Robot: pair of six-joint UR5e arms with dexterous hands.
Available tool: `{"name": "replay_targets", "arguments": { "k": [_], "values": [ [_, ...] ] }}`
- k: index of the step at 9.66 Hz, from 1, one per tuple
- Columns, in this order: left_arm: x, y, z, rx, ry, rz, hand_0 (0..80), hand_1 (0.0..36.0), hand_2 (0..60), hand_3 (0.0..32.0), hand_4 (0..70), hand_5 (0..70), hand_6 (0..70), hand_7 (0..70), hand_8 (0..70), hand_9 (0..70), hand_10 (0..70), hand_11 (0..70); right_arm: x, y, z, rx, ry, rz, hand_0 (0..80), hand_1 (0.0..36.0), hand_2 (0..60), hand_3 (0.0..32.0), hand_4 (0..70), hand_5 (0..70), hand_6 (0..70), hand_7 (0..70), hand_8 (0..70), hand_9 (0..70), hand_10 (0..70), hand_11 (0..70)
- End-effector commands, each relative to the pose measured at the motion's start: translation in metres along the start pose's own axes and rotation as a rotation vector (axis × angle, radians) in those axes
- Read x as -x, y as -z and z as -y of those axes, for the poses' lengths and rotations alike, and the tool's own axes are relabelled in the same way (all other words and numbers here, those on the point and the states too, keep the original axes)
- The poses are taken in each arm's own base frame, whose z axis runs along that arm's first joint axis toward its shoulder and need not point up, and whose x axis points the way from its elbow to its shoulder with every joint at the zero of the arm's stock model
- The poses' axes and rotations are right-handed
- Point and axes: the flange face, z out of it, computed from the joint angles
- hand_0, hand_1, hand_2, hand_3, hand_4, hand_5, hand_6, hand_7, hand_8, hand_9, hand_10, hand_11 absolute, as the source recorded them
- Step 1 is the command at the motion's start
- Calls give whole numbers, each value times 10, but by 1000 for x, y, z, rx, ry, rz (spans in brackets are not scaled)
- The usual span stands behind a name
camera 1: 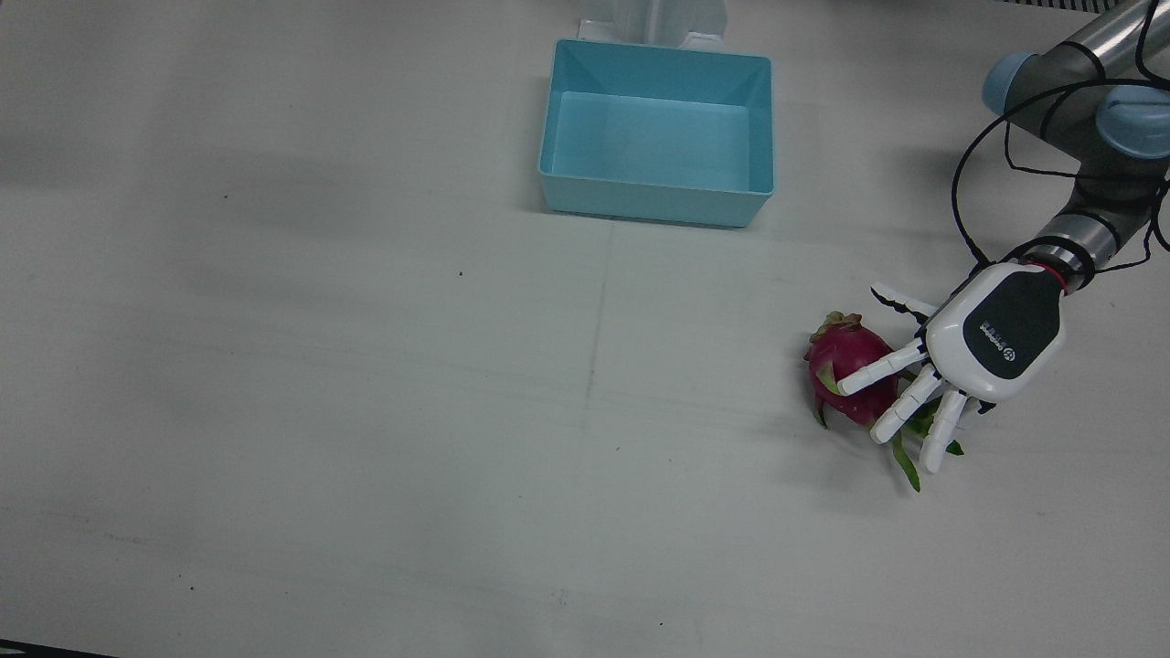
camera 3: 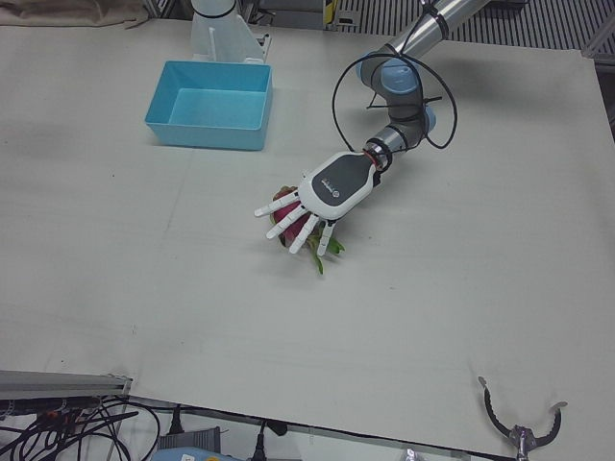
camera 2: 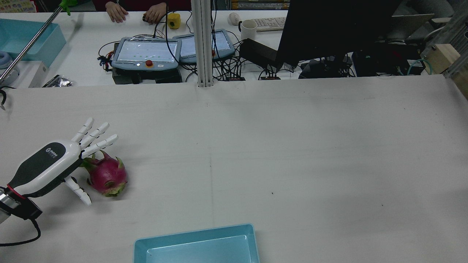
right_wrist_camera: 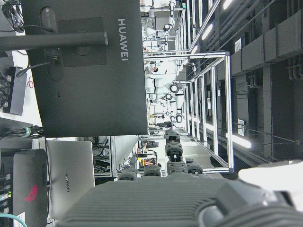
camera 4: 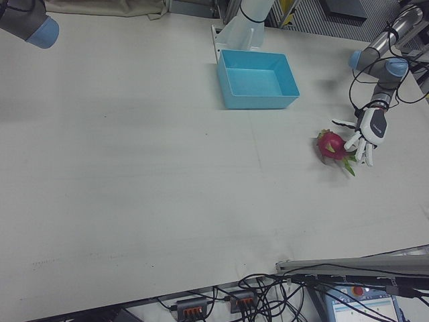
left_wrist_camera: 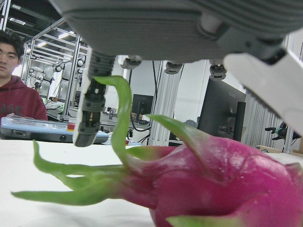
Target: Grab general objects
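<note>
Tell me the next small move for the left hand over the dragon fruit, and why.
Probably lower the left hand a little and curl the fingers around the dragon fruit. The hand is open, its fingers spread over the fruit's leafy end, and the fruit lies on the table, not gripped. The blue bin is empty, seemingly waiting.

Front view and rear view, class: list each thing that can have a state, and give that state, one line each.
White many-fingered left hand: open, fingers spread over the fruit.
Magenta dragon fruit with green scales: lying on the table, not lifted.
Light blue plastic bin: upright, empty.
</note>
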Motion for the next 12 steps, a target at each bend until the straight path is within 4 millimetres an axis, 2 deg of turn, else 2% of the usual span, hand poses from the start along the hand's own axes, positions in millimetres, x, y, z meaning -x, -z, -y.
{"name": "replay_targets", "arguments": {
  "k": [1,5,8,9,10,11,12],
  "values": [
    [-3,34,14,2,-11,30,460,126,0,320,0,0,0,0,2,0,0,0,0,0,0,-1,0,0,0,0,0,0,0,0,0,0,0,0,0,0],
    [-8,69,28,1,-20,62,461,125,0,320,0,0,0,0,3,0,0,0,0,0,-1,0,0,0,0,0,0,0,0,0,0,0,0,0,0,0],
    [-9,76,49,-30,-24,47,445,107,0,320,0,0,0,0,10,0,0,0,0,1,0,-1,0,0,0,0,0,0,0,0,0,0,0,0,0,0],
    [-19,68,47,-31,-8,15,430,96,0,320,0,0,0,0,18,0,0,0,0,1,0,-1,0,0,0,0,0,0,0,0,0,0,0,0,0,0],
    [-22,61,42,-17,1,0,423,89,0,320,0,0,0,0,24,0,0,0,0,1,1,-3,0,0,0,0,0,0,0,0,0,0,0,0,0,0],
    [-31,32,28,32,15,-55,400,72,0,320,0,0,0,0,31,0,0,0,0,0,0,-1,0,0,0,0,0,0,0,0,0,0,0,0,0,0],
    [-36,13,21,51,16,-64,406,76,0,320,0,0,0,0,29,0,0,0,0,0,0,0,0,0,0,0,0,0,0,0,0,0,0,0,0,0]
  ]
}}
